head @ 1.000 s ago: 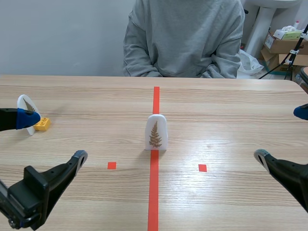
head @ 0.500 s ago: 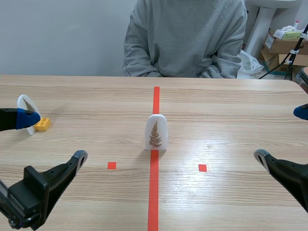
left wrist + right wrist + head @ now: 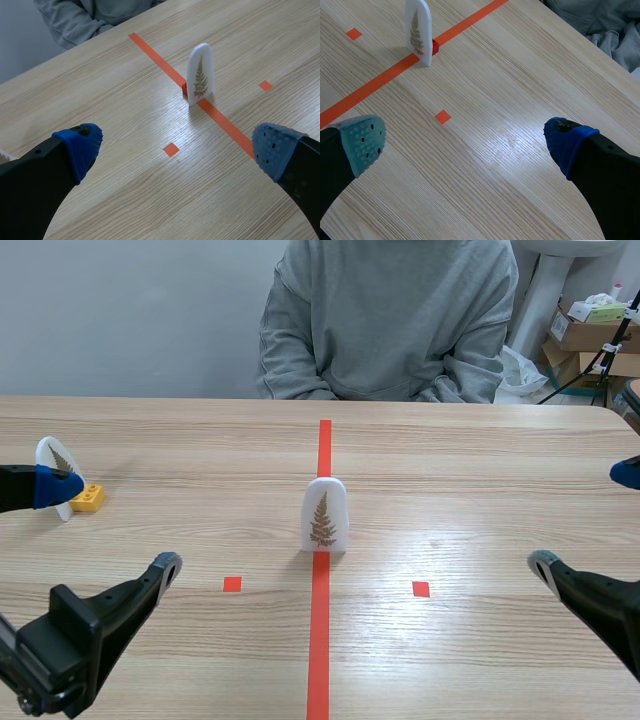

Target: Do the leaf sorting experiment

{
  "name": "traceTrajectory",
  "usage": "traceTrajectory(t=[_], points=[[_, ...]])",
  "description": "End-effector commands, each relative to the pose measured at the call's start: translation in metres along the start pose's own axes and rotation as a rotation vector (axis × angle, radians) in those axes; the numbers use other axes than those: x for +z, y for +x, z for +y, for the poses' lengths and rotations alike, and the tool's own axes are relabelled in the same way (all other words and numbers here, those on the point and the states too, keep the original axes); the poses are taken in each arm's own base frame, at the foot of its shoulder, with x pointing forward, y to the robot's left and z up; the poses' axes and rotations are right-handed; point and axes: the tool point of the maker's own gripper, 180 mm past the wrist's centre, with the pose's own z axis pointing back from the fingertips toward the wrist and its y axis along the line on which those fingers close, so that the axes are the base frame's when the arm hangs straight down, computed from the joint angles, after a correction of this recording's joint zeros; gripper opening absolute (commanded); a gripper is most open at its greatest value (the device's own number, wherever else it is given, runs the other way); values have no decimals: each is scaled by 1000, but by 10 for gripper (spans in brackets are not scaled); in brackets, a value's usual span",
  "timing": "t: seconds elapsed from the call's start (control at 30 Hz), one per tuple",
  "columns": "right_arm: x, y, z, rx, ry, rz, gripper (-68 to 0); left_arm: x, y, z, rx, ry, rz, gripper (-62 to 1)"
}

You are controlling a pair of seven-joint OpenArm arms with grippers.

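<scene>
The fingers of the left gripper (image 3: 177,150) are spread wide with nothing between them, and the right gripper (image 3: 466,142) is just as open and empty. Both hang low at the near side of the table (image 3: 480,490).

The fern card (image 3: 324,515) stands upright on the tape line (image 3: 320,640), well ahead of both. Whichever arm goes should come in level and close on the card's thin edges above its red block (image 3: 435,46), then lift straight up, since a sideways nudge would likely topple it.

There are two leaf cards in all. The second card (image 3: 50,455) stands by a yellow block (image 3: 89,498) at the far left. That makes two blocks, two small tape squares, one line and one person (image 3: 385,320) opposite.
</scene>
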Motion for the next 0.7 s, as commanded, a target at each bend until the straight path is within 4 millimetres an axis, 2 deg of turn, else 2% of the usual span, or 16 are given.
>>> traceTrajectory(t=[0.0,0.27,0.4,0.5,0.67], points=[[0,8,-4,2,-11,-27,4,0,5,0,8,0,-24,14],[0,8,-4,2,-11,-26,4,-2,7,2,-6,0,-30,14],[0,8,-4,2,-11,-26,4,-8,11,10,-42,13,-41,14],[0,8,-4,2,-11,-26,4,-16,3,19,-65,0,-27,14],[0,8,-4,2,-11,-26,4,-38,-26,32,-99,-59,31,14]])
